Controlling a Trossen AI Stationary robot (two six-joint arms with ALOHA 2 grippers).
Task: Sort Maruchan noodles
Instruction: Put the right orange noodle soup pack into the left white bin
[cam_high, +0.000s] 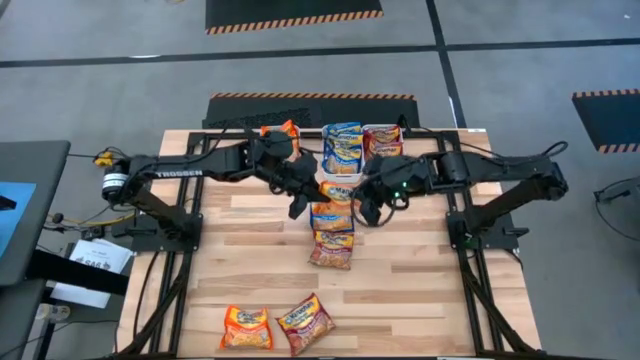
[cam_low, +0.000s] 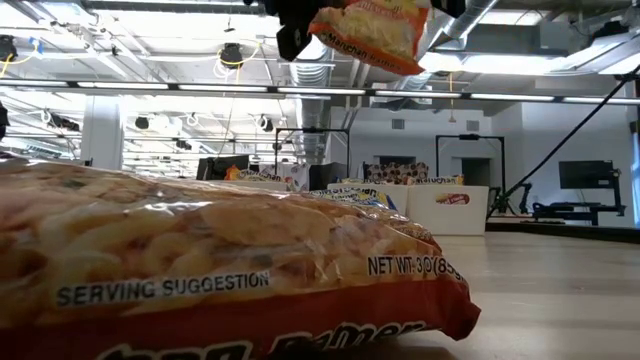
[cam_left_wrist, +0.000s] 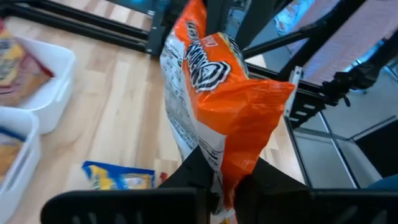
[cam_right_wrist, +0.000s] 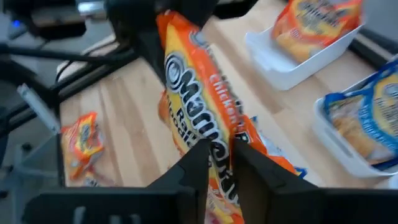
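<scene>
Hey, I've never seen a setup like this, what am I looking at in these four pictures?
Two dark robot arms work at a wooden table, sorting ramen packets into white bins at the far edge. One picture looks straight down, one looks level across the tabletop, and two come from cameras on the wrists. In mid-table the left gripper is shut on an orange packet, held up in the air. The right gripper has the same packet between its fingers; it looks like a handover, though I cannot tell whether the right one is gripping. More packets lie in a row mid-table, and two lie near the front edge.
</scene>
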